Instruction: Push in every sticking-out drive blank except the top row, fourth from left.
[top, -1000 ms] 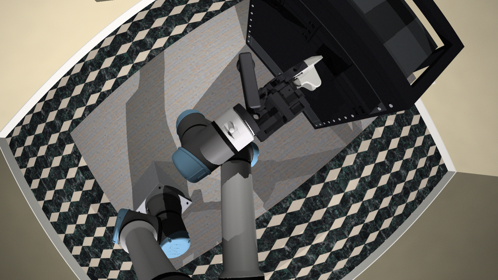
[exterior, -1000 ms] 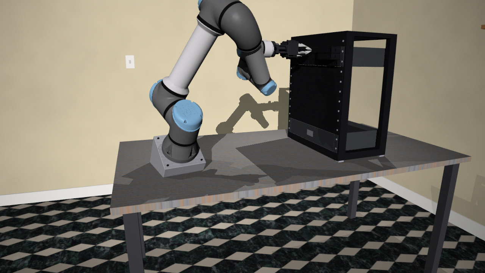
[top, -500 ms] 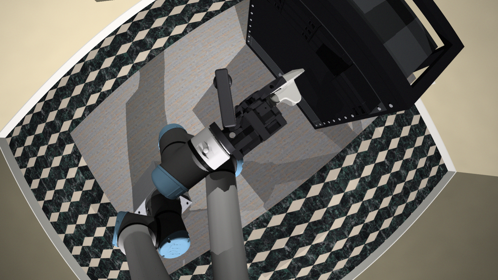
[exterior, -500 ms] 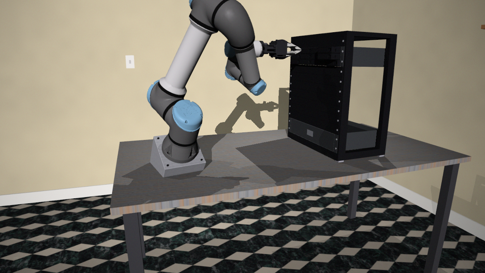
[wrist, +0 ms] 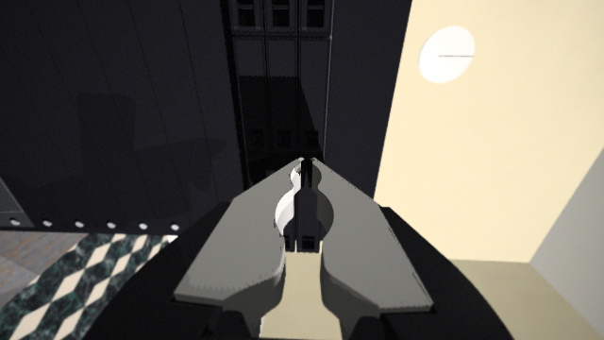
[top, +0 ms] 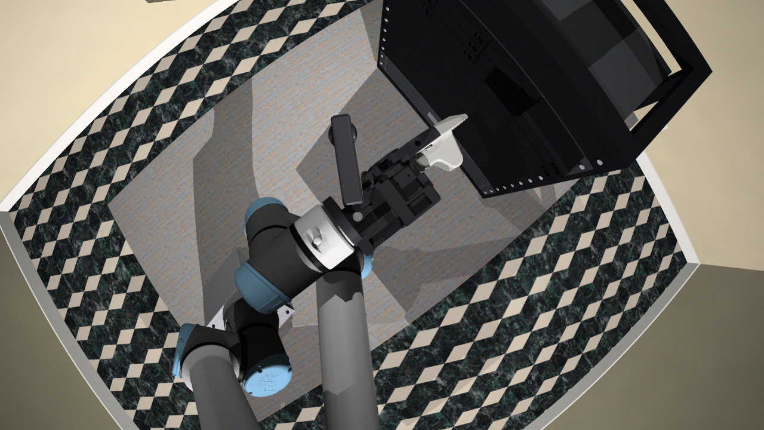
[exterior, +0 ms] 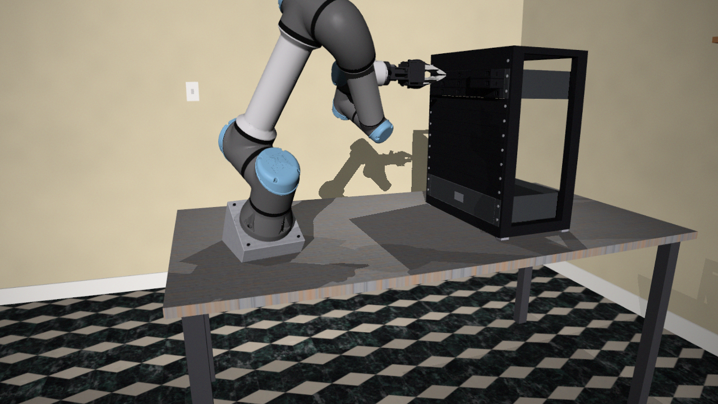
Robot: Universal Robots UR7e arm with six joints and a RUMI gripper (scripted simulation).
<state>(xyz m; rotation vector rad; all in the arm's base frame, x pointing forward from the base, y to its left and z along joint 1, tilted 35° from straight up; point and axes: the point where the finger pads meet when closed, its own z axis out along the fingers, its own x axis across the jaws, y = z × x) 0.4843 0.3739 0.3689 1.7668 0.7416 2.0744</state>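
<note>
The tall black open-frame equipment rack stands upright on the right part of the grey tabletop, well apart from the arm's grey square base block. The grey two-fingered claw is clenched with nothing between its pale fingers, and points level at the top of the rack's front, near its left edge. The dark drive blanks sit there in narrow rows; which ones stick out cannot be told.

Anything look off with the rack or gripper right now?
Nothing stands out. The rack stands upright and flat on the table. The gripper is shut and empty, level with the top drive rows at the front face.
</note>
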